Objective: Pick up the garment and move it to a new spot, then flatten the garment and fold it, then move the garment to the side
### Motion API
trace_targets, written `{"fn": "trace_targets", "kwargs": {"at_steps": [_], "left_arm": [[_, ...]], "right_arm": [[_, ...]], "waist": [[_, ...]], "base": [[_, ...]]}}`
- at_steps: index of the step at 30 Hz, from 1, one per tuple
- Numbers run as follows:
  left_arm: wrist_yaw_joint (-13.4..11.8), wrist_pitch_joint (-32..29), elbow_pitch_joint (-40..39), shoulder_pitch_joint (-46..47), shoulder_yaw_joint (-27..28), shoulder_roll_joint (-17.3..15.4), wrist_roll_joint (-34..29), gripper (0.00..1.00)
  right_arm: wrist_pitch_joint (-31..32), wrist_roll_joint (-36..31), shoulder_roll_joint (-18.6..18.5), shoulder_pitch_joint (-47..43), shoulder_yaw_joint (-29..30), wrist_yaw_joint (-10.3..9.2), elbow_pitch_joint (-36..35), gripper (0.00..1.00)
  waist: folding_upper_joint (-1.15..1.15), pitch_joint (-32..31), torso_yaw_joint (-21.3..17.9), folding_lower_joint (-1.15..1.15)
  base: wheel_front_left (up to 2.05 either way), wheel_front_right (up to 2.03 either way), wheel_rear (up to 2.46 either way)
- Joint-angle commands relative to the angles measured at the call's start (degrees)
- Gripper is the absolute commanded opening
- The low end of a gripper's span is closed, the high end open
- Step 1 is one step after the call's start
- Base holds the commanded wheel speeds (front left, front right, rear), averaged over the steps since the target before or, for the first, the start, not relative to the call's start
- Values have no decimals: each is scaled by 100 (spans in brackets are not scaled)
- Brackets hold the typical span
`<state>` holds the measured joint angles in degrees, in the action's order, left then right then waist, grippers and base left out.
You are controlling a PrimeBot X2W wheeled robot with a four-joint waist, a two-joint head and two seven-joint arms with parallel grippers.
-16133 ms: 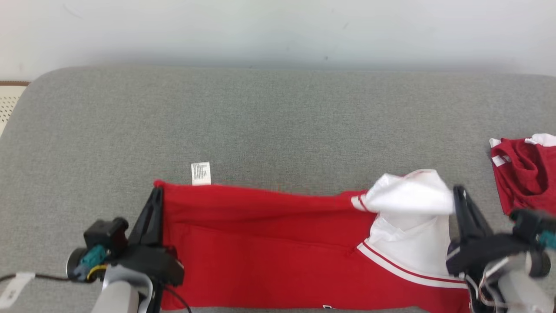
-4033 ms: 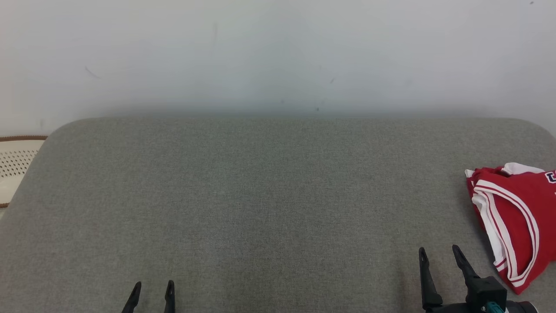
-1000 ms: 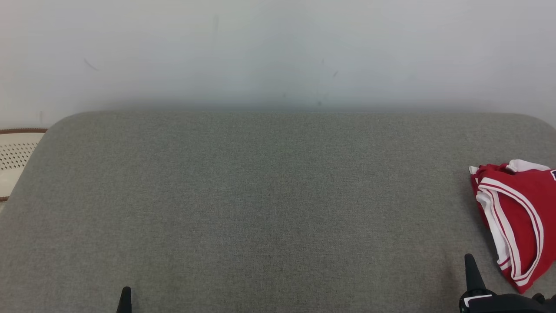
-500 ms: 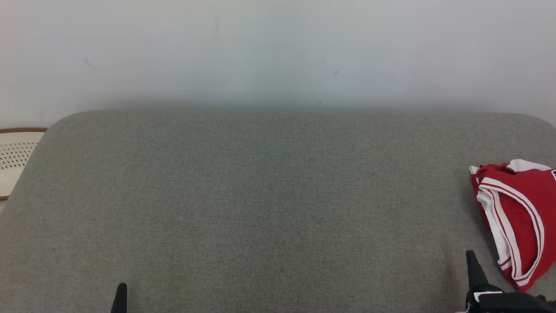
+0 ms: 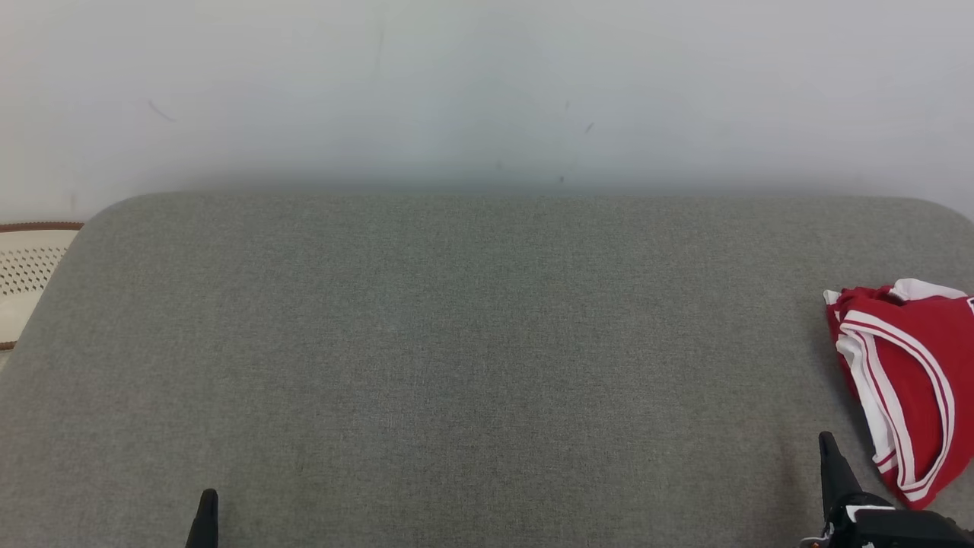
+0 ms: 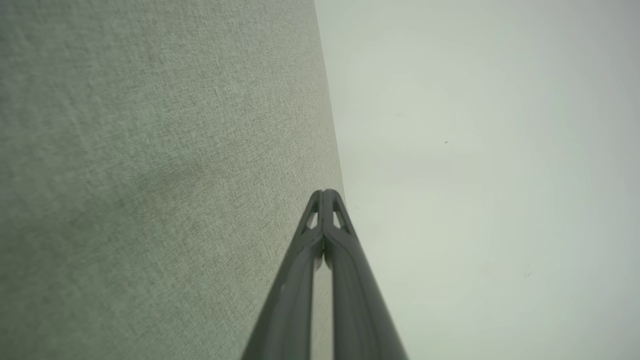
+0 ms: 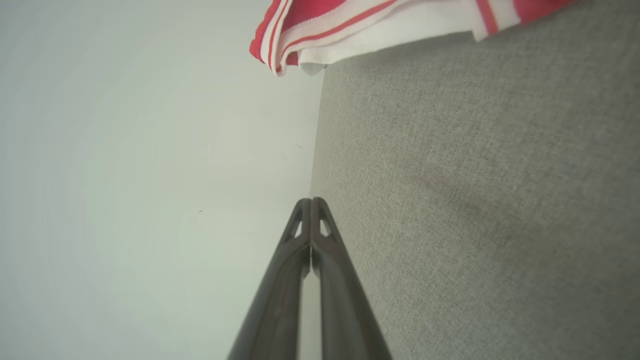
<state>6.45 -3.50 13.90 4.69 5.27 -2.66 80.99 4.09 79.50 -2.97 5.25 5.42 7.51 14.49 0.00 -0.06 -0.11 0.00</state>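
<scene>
Head view: a grey fabric-covered surface [image 5: 456,342] spans the frame, with a pale wall [image 5: 487,91] behind its far edge. The garment [image 5: 909,380], red with white-and-red striped trim, lies bunched on the far right of the surface and is cut off by the frame's right border. The left gripper [image 5: 205,506] shows as a single dark tip at the lower left, well apart from the garment. The right gripper [image 5: 825,449] rises at the lower right, its tip just beside the garment's lower left corner but not touching it. A cream perforated object [image 5: 23,274] with a brown rim sits past the surface's left edge.

Left wrist view: the left gripper's fingers [image 6: 295,280] are pressed together at the tips and hold nothing; grey fabric is on one side, pale wall on the other.

Right wrist view: the right gripper's fingers [image 7: 280,290] are likewise closed tip to tip and empty. The garment appears at the top of this view, its striped hem resting on the grey fabric, apart from the fingertips.
</scene>
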Motion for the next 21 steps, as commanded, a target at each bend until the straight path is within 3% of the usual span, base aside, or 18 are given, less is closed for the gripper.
{"fn": "trace_targets", "kwargs": {"at_steps": [1, 21], "left_arm": [[20, -40, -48, 43, 42, -31, 164, 0], [103, -241, -90, 60, 119, -32, 978, 0]], "right_arm": [[48, 168, 10, 51, 17, -3, -37, 0], [250, 1089, 15, 94, 92, -4, -76, 0]], "waist": [[0, 1, 1, 0], [0, 15, 9, 0]], "base": [[0, 0, 0], [0, 0, 0]]}}
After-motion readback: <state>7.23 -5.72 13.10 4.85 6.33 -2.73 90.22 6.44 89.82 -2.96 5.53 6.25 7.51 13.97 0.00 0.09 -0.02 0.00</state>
